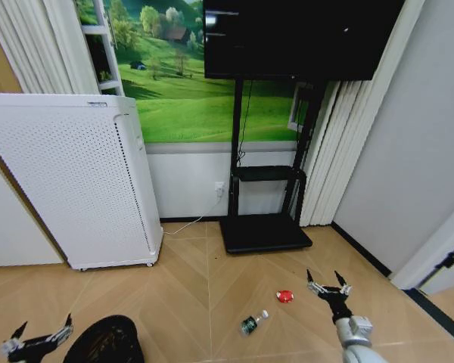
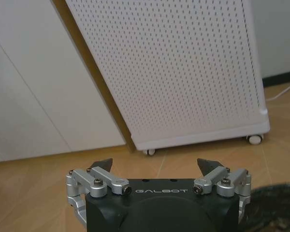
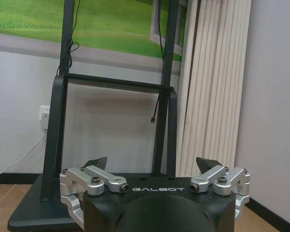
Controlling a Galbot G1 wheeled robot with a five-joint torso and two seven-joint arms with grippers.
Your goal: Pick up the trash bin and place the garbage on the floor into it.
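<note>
The trash bin [image 1: 106,340], a small round black wastebasket with dark mesh-like walls, is being shown on the wooden floor [image 1: 189,272] at the near left of the head view, just to the right of the left gripper [image 1: 39,333]; whether the two are touching cannot be told. A dark curved edge of the bin is also being shown at the near corner of the left wrist view [image 2: 275,205].

The left gripper is being held low above the floor with its fingers spread apart and nothing between them; in its wrist view [image 2: 154,166] it is being pointed toward the white perforated appliance [image 1: 76,189], which is being supported on small casters against the far left wall.

The garbage is being displayed on the floor to the right of the bin: a small clear bottle with a green label [image 1: 252,323] is lying on its side, and a red crumpled scrap [image 1: 285,296] is lying just beyond it, farther and to the right. Both pieces are lying well apart from the bin.

The right gripper [image 1: 328,283] is being held just right of the red scrap, fingers released and wide apart, gripping nothing. In its wrist view [image 3: 152,164] it is being aimed at the black screen stand [image 1: 265,219], whose base is resting on the floor against the far wall beside pale vertical blinds [image 3: 208,87].
</note>
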